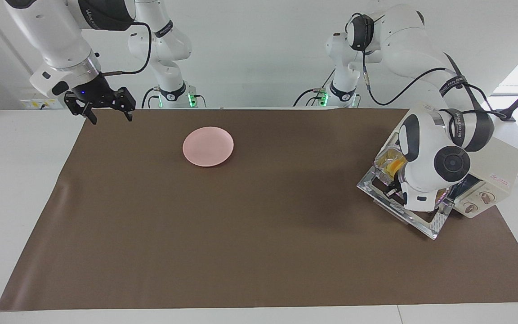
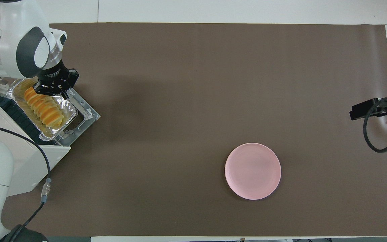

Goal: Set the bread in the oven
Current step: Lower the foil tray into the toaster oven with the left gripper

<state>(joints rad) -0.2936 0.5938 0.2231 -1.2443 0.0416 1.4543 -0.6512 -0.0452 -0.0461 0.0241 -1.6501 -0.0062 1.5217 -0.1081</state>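
Note:
The cream-white oven [image 1: 504, 164] stands at the left arm's end of the table with its glass door [image 1: 400, 211] dropped open. In the overhead view the oven [image 2: 18, 151] holds a crinkled foil tray [image 2: 66, 108] at its mouth, above the open door [image 2: 88, 113]. The ridged golden bread [image 2: 44, 109] lies in that tray and shows as a yellow patch [image 1: 394, 166] in the facing view. My left gripper [image 2: 51, 93] is shut over the tray's end, just above the bread; in the facing view the arm's wrist hides it. My right gripper [image 1: 109, 118] is open and empty, waiting above the mat's edge.
A round pink plate [image 1: 208, 146] lies empty on the brown mat [image 1: 259, 234], toward the right arm's end; it also shows in the overhead view [image 2: 253, 171]. The oven's two knobs [image 1: 484, 196] face away from the robots. A cable runs past the oven.

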